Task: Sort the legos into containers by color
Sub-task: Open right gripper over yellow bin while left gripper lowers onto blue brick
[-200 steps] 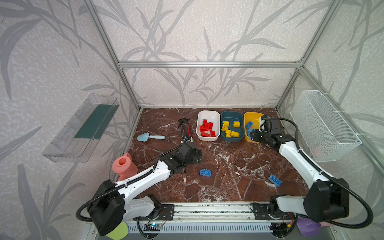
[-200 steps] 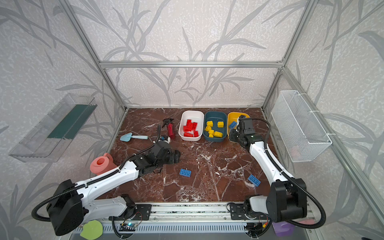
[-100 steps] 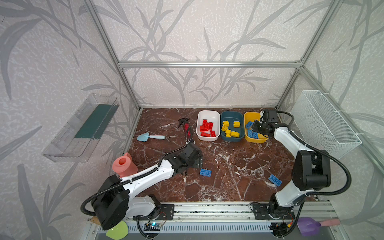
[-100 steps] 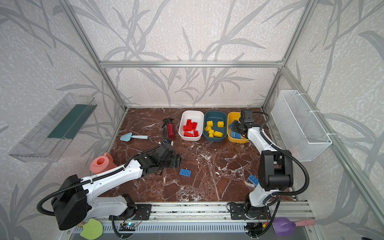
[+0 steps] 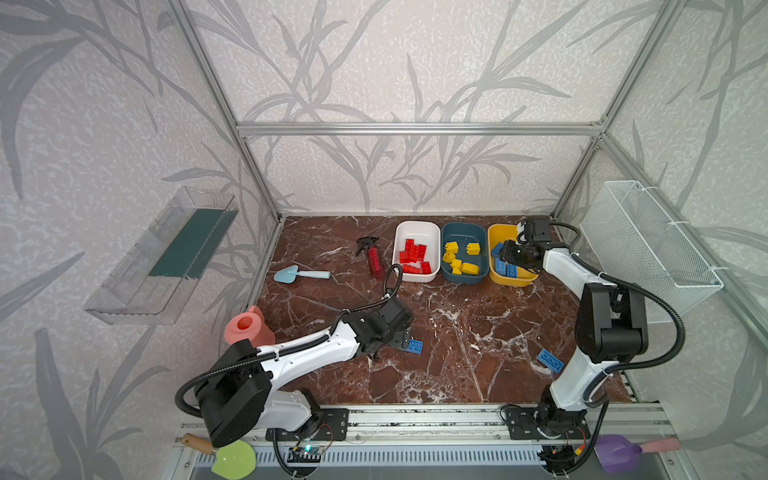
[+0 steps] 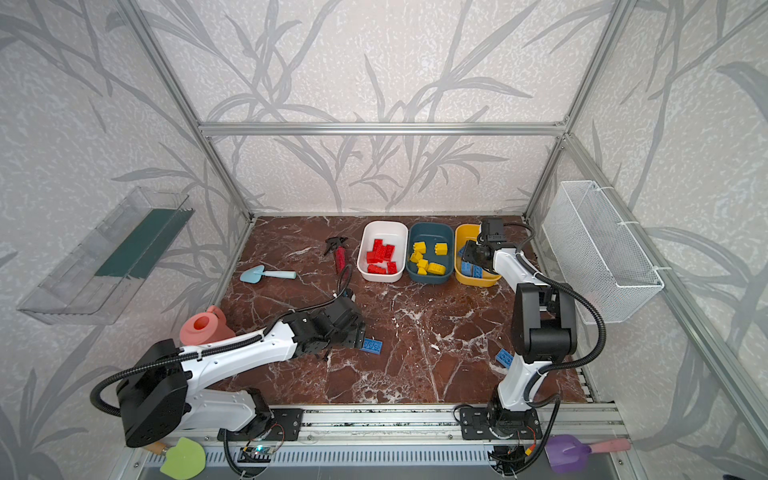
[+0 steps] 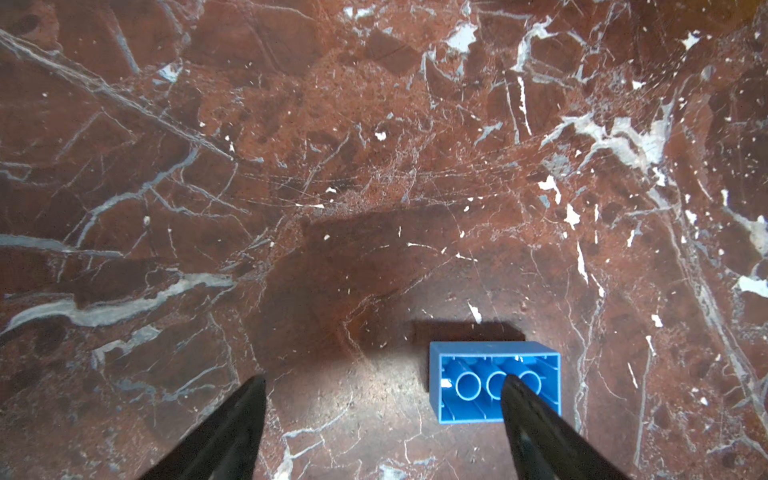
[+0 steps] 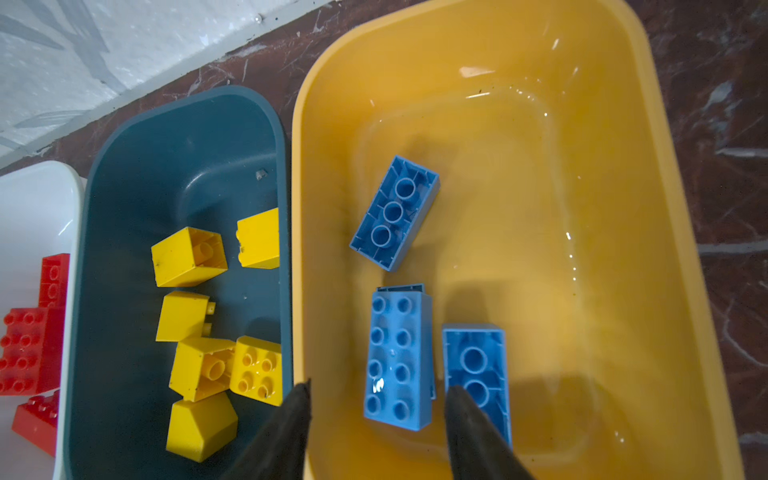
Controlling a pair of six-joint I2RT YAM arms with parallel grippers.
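Here, the left gripper [image 7: 382,380] is held wide open, empty, off-centre over an upturned blue lego [image 7: 469,384] on the marble [image 7: 374,166]. The right gripper [image 8: 379,386] is parted, empty, above the yellow tub [image 8: 540,62] of blue legos [image 8: 397,357]. Left-jaw centring, then closing, is judged next.

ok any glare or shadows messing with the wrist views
right wrist view: glare streaks across the glossy floor of the yellow tub, blue bricks inside stay sharp; left wrist view: broad soft shadow on the marble table beside the upturned brick, no glare
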